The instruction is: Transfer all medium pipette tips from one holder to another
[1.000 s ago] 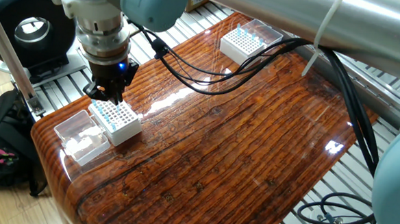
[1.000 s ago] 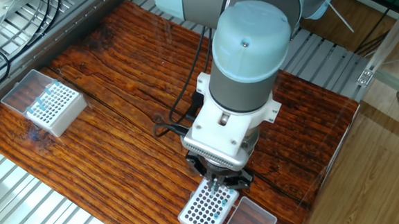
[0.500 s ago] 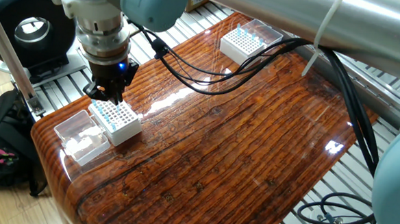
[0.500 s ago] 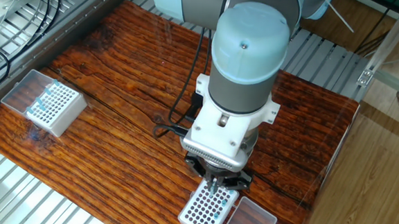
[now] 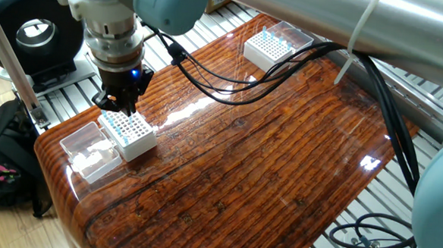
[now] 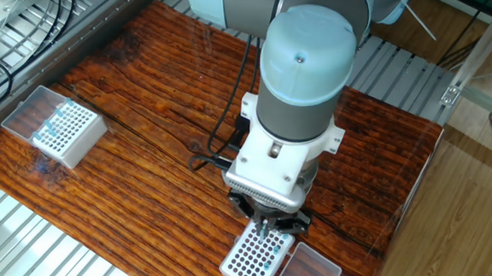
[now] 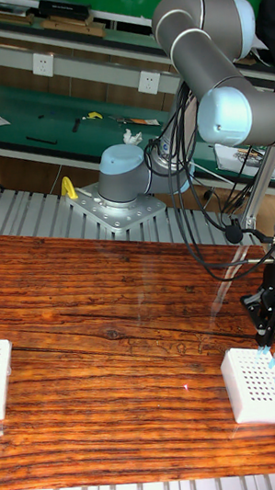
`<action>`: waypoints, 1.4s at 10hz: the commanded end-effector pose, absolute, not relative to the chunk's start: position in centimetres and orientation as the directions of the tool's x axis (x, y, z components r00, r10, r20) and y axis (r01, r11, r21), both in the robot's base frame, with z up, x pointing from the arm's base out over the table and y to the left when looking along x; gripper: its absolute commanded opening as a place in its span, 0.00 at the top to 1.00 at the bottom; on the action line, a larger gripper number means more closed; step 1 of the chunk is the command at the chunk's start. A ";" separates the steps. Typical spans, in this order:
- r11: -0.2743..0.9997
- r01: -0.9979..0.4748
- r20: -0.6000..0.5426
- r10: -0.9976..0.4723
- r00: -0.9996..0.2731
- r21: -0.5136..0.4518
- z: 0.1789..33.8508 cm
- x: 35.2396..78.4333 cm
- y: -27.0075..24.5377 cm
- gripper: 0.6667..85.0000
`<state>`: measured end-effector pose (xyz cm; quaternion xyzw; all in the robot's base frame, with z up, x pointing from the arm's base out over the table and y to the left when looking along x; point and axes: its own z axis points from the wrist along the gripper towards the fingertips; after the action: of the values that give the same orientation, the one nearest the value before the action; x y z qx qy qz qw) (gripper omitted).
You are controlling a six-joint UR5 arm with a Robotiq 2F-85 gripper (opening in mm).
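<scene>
Medium pipette tips (image 5: pixel 114 122) in a white grid box (image 5: pixel 132 134)
Slender, light-blue-topped tips line that box's edge at 1 tabletop (image 5: pixel 265 164) corner; more sit in the far box (image 5: pixel 269 48). End effector (image 5: pixel 118 103) hovers above them, grip unclear.

The gripper (image 5: pixel 116 102) hangs with its jaws nearly together just over the back edge of a white box (image 5: pixel 130 134) near the bench (image 5: pixel 265 164) corner, where a row of blue-topped tips (image 5: pixel 115 121) stands in the grid. A clear lid (image 5: pixel 89 150) lies beside that box. A second white box (image 5: pixel 268 49) with a few tips sits at the far edge, well apart.
</scene>
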<state>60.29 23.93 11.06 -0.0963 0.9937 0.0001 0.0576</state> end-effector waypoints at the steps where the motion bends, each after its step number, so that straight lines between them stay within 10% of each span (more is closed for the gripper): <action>1: 0.977 -0.211 -0.108 -0.207 -0.972 0.024 11.1 60.0 24.8 0.71; 8: 0.971 -0.238 -0.086 -0.236 -0.968 0.008 12.3 59.9 23.1 0.64; 14: 0.909 -0.415 -0.078 -0.416 -0.906 -0.027 12.6 61.6 10.3 0.71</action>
<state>60.97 15.72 12.44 -0.1725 0.9842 -0.0017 0.0407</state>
